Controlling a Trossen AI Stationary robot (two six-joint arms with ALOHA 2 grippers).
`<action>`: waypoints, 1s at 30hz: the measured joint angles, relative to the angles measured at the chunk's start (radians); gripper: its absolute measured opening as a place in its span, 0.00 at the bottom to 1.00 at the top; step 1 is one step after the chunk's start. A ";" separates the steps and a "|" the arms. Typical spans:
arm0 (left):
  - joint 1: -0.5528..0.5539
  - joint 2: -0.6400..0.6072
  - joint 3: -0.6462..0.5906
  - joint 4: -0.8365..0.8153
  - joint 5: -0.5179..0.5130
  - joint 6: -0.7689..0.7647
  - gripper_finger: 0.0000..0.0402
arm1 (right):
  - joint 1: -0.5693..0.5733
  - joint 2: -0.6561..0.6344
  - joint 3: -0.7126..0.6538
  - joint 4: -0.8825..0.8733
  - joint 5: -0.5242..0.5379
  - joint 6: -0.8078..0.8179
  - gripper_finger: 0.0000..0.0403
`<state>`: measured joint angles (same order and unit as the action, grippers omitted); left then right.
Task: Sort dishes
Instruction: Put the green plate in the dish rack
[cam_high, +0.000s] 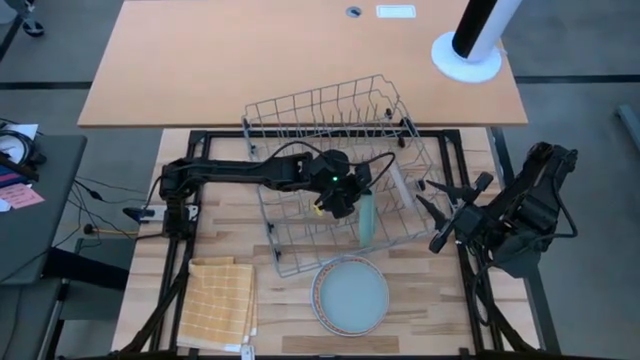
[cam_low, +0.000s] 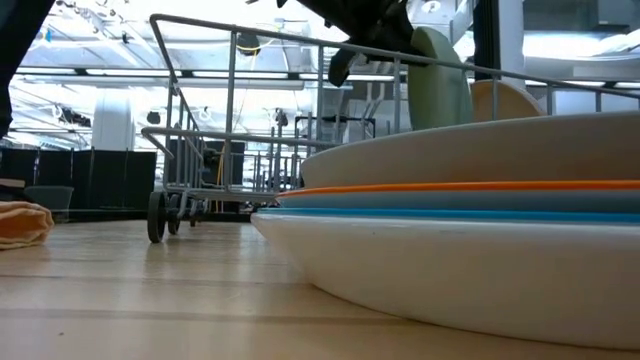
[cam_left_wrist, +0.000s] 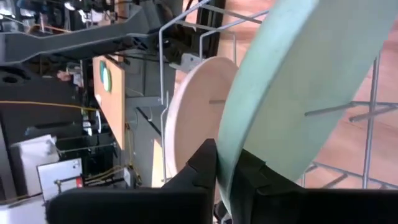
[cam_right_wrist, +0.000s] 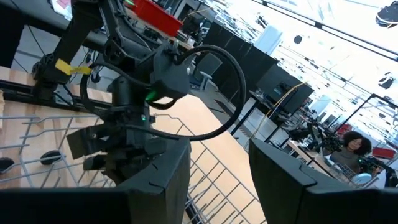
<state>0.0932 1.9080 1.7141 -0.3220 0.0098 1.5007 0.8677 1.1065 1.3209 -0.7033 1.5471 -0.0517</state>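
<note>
Plates wait stacked (cam_high: 350, 297) at six o'clock below the rack (cam_high: 340, 170); inside it, the left gripper (cam_high: 352, 205) jaws clamp a teal plate's (cam_high: 367, 217) rim upright. Rigid, slick, breakable: rim holds suit. Right gripper (cam_high: 440, 212), three o'clock, jaws apart.

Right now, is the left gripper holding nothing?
No: in the left wrist view the left gripper is clamped on the rim of a pale teal-green plate standing upright in the wire rack.
</note>
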 joint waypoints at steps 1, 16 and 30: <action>0.000 -0.003 0.000 -0.002 -0.012 -0.001 0.04 | 0.000 0.000 0.000 -0.001 0.000 0.000 0.41; -0.043 -0.003 0.037 -0.016 -0.251 -0.018 0.02 | -0.006 0.000 0.000 -0.002 0.000 -0.001 0.41; -0.114 -0.003 0.037 -0.004 -0.506 -0.072 0.02 | -0.006 0.000 0.000 -0.004 -0.001 -0.001 0.41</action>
<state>-0.0205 1.9049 1.7515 -0.3260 -0.4960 1.4288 0.8612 1.1065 1.3209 -0.7074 1.5463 -0.0523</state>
